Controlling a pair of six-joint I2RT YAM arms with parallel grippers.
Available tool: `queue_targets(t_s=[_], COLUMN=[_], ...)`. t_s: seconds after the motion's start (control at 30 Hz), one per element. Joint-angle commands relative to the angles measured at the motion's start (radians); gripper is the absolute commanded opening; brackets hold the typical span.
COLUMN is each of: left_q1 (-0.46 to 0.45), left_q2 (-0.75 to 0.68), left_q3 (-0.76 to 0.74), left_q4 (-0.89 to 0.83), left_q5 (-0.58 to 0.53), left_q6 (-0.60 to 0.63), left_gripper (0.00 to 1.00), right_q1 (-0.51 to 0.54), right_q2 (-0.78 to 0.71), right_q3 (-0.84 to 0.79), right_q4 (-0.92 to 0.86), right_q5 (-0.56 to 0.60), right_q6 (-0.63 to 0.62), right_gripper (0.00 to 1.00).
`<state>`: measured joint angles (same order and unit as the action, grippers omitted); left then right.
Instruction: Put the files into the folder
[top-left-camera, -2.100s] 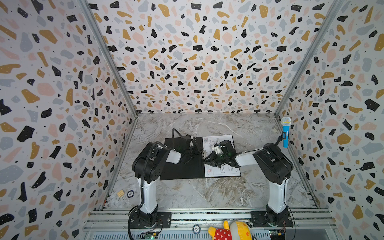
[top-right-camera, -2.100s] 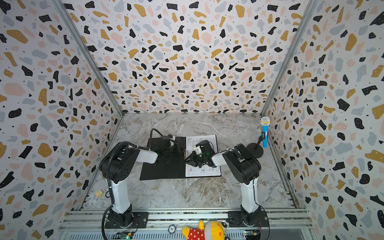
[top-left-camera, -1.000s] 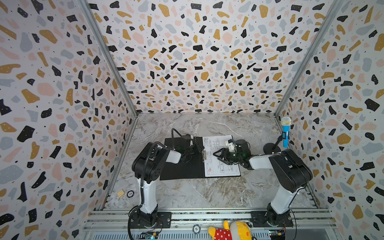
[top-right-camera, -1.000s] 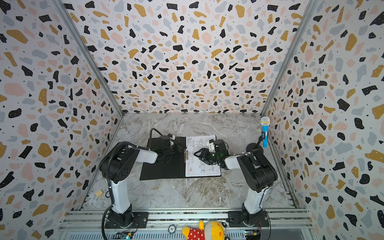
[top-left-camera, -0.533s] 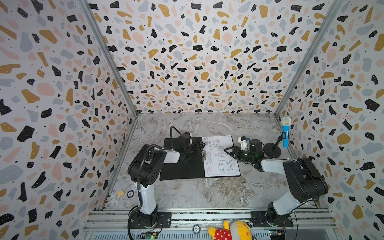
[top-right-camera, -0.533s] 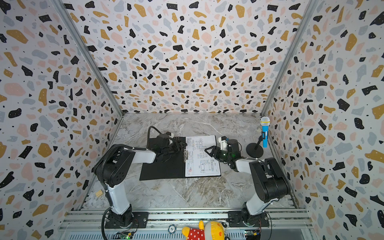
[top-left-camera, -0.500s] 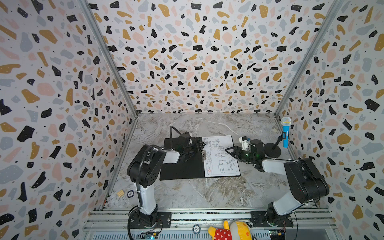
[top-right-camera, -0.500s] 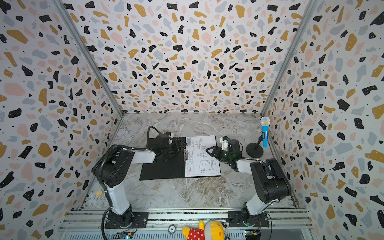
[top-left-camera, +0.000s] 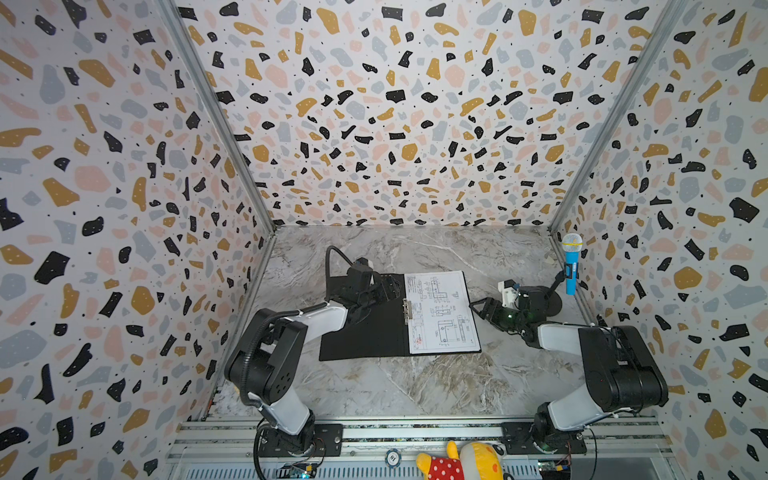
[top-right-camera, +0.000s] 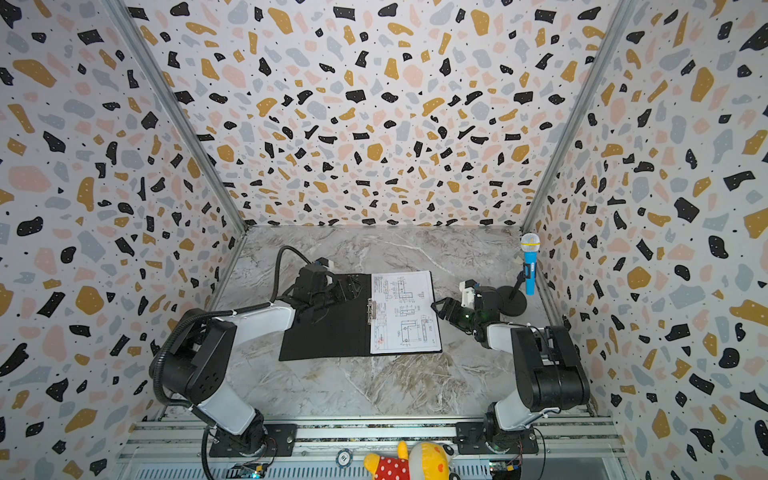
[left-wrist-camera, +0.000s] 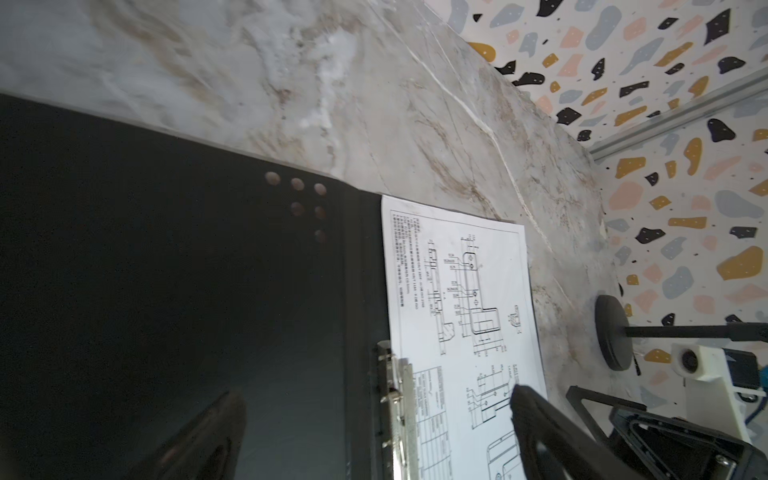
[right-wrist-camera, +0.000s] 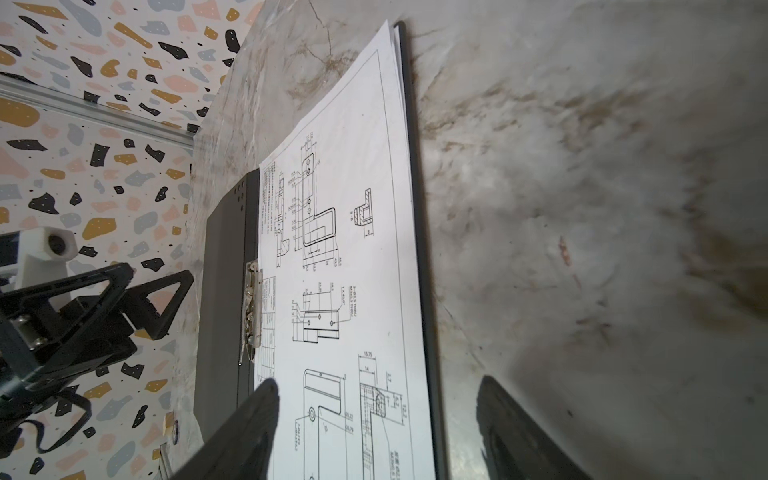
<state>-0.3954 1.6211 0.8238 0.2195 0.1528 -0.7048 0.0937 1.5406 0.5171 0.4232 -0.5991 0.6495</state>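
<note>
The files lie inside the open black folder.

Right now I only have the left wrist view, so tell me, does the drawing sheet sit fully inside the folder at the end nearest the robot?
Observer: Yes. In both top views the sheet covers the right half of the open folder, and a thin black strip of folder shows beyond its near edge.
Operator: Okay, and is the right arm holding that sheet?
Observer: No. The right gripper sits at the sheet's right edge with its jaws open, gripping nothing.
</note>
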Motion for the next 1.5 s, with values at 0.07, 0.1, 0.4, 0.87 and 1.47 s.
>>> queue_targets(t_s=[0.07,0.1,0.4,0.87,1.47], left_q1=[0.083,0.101,0.216,0.285,0.285], left_q2=[-0.125,-0.148,-0.331,-0.324,-0.235], left_q3=[-0.101,-0.121,-0.275,-0.342,-0.368], left_q4=[-0.084,-0.095,-0.168,-0.192,-0.109], left_q5=[-0.122,-0.140,-0.248,-0.214,-0.026], left_q6=[0.044,0.041,0.047,0.108,0.136], left_gripper=[1.00,1.00,1.00,1.00,1.00], right_q1=[-0.005,-0.007,-0.007,-0.007,0.018], right_q2=[-0.001,0.002,0.025,0.044,0.079], right_q3=[-0.013,-0.018,-0.037,-0.051,-0.051], right_q4=[0.008,0.016,0.058,0.059,0.075], right_q5=[-0.019,-0.022,-0.056,-0.073,-0.080], right_q6=[-0.029,-0.025,-0.004,0.001,0.022], right_gripper=[0.76,0.76,0.76,0.74,0.73])
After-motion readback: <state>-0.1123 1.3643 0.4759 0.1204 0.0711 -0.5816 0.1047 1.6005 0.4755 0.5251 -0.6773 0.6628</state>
